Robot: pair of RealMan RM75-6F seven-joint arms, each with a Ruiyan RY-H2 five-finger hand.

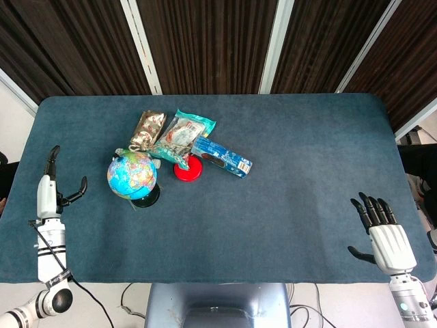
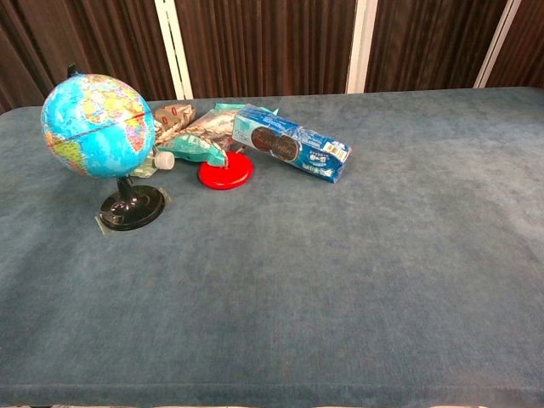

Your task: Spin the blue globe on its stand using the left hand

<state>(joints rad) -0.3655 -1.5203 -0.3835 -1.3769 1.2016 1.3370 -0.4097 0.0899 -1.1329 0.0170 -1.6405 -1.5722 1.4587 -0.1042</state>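
The blue globe [image 1: 132,175] stands upright on its black stand [image 1: 145,197] at the table's left; the chest view shows the globe [image 2: 97,125] and its round base [image 2: 131,207] too. My left hand [image 1: 49,189] hovers near the table's left edge, fingers spread, holding nothing, a clear gap away from the globe. It is out of the chest view. My right hand [image 1: 384,236] hovers open at the front right corner, fingers apart and empty.
Behind the globe lie snack packets [image 1: 177,133], a blue biscuit box [image 1: 221,156] and a red disc [image 1: 188,169]. The blue cloth table [image 1: 293,178] stretches bare to the right.
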